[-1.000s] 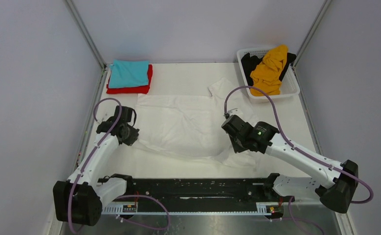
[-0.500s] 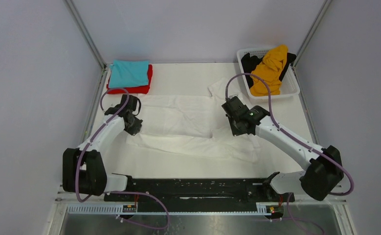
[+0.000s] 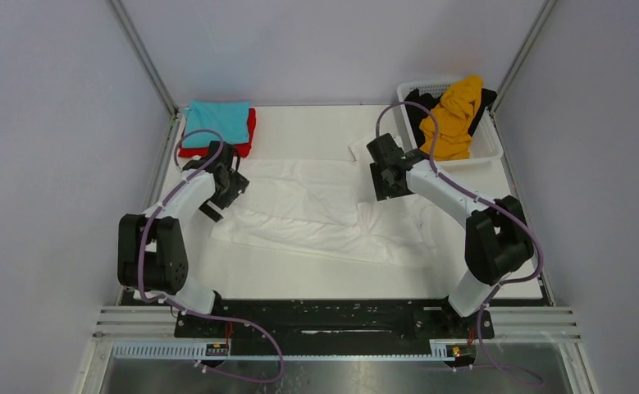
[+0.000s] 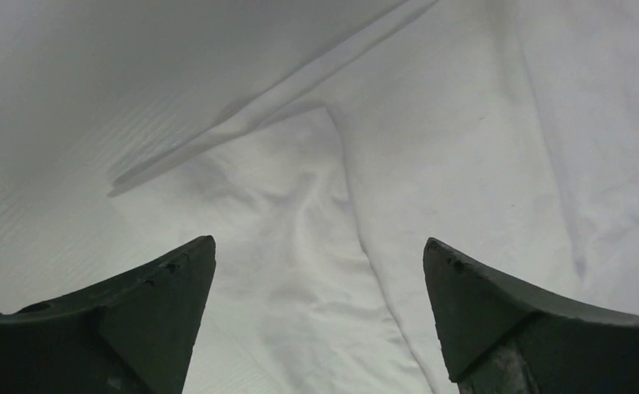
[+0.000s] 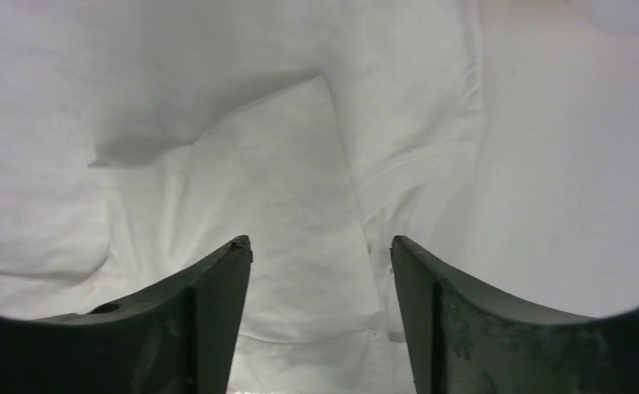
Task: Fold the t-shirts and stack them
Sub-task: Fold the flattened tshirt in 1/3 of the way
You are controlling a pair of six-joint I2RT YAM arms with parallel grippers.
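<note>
A large white t-shirt lies folded across the middle of the table, its cloth filling both wrist views. My left gripper hovers over the shirt's far left corner, jaws wide open with nothing between them. Over the far right corner my right gripper stands open too, above rumpled white cloth. A folded teal t-shirt rests on a folded red one at the back left. An orange-yellow t-shirt and a black one lie in the basket.
The white lattice basket stands at the back right corner, close to the right arm's wrist. Metal frame posts rise at both back corners. The table's bare near strip lies in front of the white shirt.
Both arms carried the white shirt's near edge toward the back, folding it over, then both grippers opened and let the cloth go.
</note>
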